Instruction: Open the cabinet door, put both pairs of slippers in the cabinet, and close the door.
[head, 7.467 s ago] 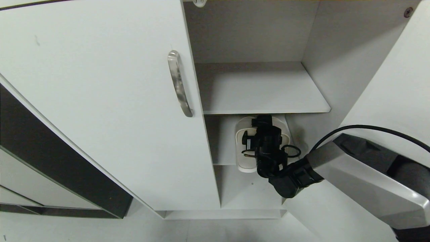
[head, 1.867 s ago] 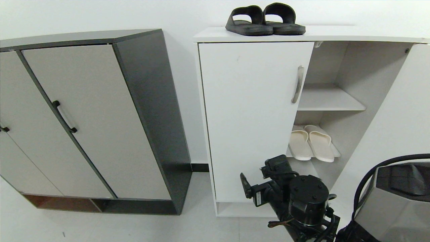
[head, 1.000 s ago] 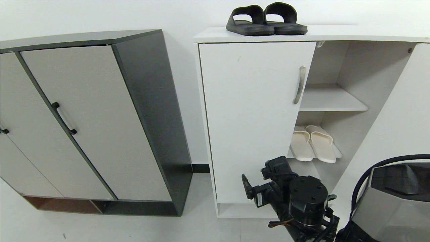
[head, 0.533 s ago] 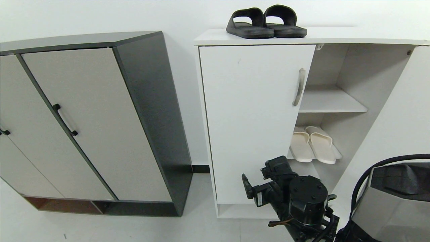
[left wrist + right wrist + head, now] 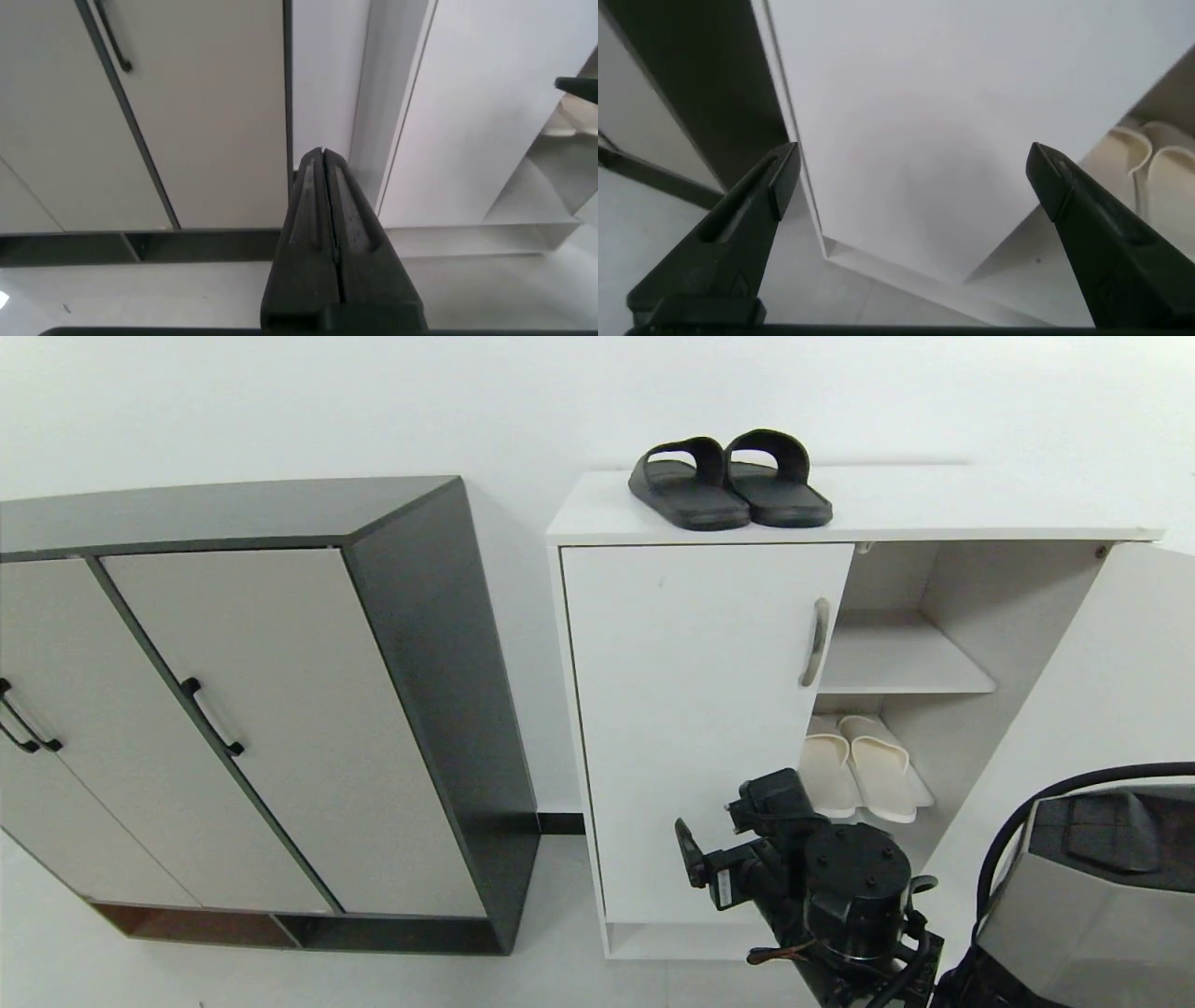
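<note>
Head: black slippers (image 5: 731, 481) at cabinet (image 5: 934, 504) top's front edge; white slippers (image 5: 864, 765) on lower shelf; right door (image 5: 1111, 672) swung wide | Left wrist: left gripper (image 5: 322, 163) fingers pressed together, facing dark cabinet (image 5: 206, 112) | Right wrist: right gripper (image 5: 913, 159) jaws spread, facing left door (image 5: 971, 93).

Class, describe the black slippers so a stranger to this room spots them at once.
Look to the white cabinet beside the dark cabinet. The black slippers sit side by side on its top. The cream slippers lie inside on a lower shelf; these are black and outside.
</note>
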Robot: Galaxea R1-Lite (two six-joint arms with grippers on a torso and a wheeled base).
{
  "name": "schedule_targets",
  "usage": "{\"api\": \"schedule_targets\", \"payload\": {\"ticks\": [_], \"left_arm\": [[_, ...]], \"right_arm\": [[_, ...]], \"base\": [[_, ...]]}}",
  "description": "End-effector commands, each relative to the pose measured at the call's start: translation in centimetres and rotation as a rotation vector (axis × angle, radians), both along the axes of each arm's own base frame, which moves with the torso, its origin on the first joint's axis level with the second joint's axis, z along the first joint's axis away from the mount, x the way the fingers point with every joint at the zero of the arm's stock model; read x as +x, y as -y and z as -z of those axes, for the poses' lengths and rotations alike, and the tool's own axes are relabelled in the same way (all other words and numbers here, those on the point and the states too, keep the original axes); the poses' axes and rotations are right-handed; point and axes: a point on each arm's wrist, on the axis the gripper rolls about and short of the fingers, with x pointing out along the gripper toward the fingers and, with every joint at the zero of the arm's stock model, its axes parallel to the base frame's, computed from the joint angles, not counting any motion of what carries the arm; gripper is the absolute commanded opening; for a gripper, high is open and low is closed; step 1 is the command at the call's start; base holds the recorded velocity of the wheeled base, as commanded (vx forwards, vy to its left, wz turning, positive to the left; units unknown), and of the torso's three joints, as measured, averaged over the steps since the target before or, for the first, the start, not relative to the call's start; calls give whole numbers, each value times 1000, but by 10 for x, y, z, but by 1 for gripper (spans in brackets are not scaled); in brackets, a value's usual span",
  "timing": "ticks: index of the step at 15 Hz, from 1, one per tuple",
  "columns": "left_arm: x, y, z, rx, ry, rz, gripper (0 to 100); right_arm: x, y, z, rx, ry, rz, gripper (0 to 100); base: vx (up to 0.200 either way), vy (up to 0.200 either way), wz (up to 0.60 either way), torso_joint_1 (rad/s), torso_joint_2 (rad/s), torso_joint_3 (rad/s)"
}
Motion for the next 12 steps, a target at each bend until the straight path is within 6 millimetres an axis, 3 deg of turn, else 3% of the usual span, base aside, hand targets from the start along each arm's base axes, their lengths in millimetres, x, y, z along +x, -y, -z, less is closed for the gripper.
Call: {"api": "schedule_targets", "payload": {"ticks": [1,12], "left_arm": [[0,0,0,-1,0,0,0],[0,0,0,-1,0,0,0]], "right_arm": [[1,0,3,-4,-4,1,100],[2,-1,4,-6,-5,1,100]], "base": [[0,0,0,124,-461,-344],[0,0,0,163,-484,-319]]}}
